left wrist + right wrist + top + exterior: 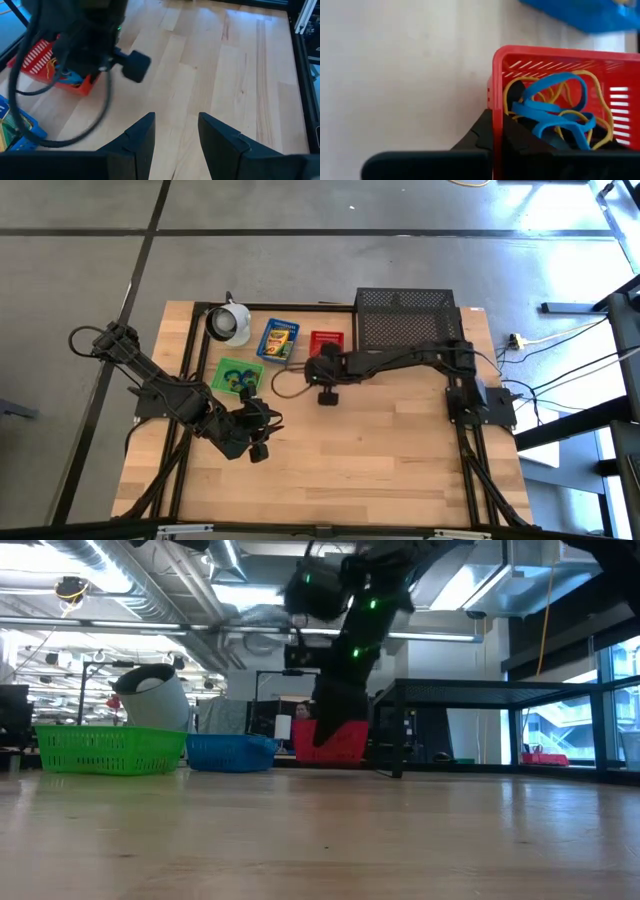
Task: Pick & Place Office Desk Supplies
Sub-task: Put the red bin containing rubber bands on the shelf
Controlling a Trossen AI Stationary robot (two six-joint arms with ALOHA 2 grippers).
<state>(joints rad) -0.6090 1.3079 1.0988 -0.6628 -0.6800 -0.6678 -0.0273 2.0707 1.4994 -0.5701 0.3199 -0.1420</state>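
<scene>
Wooden bench holds a red basket of rubber bands. Right gripper, fingers together over the basket wall, likely gripping it. Left gripper waits nearby, fingers apart.

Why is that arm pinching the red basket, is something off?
No. The right gripper is shut on the red basket's wall, not on the rubber bands inside. The left gripper hangs open over bare table.
</scene>
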